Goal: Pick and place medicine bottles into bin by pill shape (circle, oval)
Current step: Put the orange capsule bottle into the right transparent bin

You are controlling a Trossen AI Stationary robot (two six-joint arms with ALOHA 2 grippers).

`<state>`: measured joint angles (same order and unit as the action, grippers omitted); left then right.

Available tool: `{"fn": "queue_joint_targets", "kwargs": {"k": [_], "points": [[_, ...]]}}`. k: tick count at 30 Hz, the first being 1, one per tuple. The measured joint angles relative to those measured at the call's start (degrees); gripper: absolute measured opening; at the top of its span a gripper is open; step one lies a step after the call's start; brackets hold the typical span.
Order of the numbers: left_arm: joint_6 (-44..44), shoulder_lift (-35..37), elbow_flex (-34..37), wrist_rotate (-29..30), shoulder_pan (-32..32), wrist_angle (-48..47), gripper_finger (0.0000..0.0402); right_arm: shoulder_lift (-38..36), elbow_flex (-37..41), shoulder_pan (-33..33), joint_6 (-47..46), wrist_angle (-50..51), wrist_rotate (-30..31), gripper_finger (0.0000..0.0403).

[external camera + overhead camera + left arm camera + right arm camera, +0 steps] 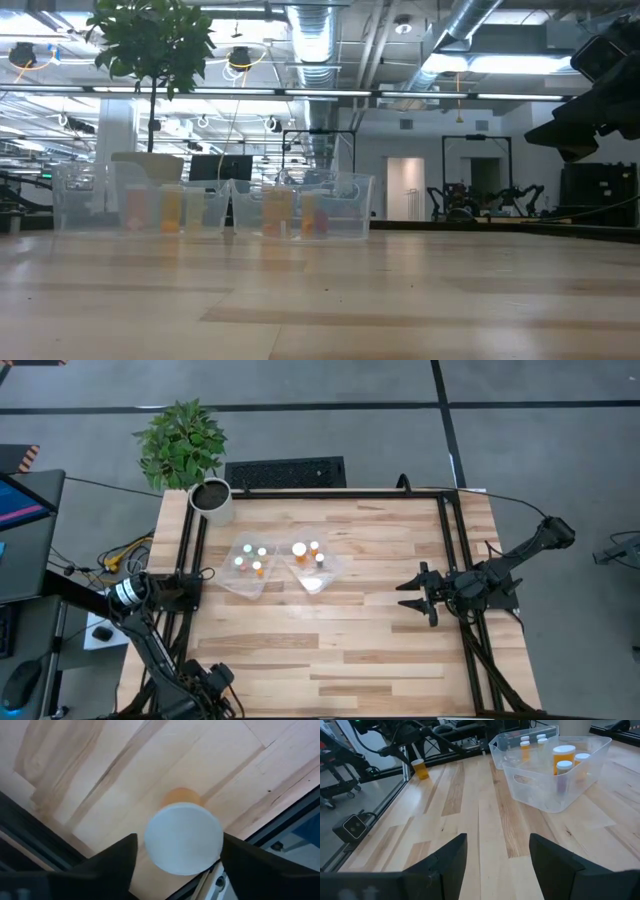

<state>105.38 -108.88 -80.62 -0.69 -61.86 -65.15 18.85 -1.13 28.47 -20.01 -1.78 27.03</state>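
High view: showed wooden table (380, 650), two clear bins (248, 565) mid-table holding capped bottles (300, 549). Found left gripper (179, 862) at near-left edge, fingers spread around, perhaps not touching, an orange bottle (184, 837). Found right gripper (418, 592) parked right, jaws parted.

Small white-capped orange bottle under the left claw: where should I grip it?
Take the small orange plastic bottle by its round white cap rim, coming straight down. It stands upright on the wooden table, cap centred between the open fingers of the left claw.
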Motion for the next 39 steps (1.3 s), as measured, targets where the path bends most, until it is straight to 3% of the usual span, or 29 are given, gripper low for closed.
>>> {"fn": "queue_joint_targets", "kwargs": {"k": [8, 20, 25, 39], "points": [[-0.35, 0.02, -0.02, -0.04, 0.54, -0.08, 0.0195, 0.0, 0.0, 0.0, 0.0, 0.02, 0.0, 0.0226], [-6.77, 0.04, -0.04, 2.92, 6.34, 0.3, 0.0205, -0.01, 0.0, -0.02, 0.04, 0.02, 0.0, 0.0226], [-15.68, 0.04, -0.09, 3.19, 11.98, 0.92, 0.02, 0.0, 0.0, 0.0, 0.07, 0.0, 0.0, 0.0226], [-51.09, 0.04, -0.91, 7.54, 30.66, 1.65, 0.0206, 0.0, 0.0, 0.0, 0.07, 0.02, 0.0, 0.0226]]}}
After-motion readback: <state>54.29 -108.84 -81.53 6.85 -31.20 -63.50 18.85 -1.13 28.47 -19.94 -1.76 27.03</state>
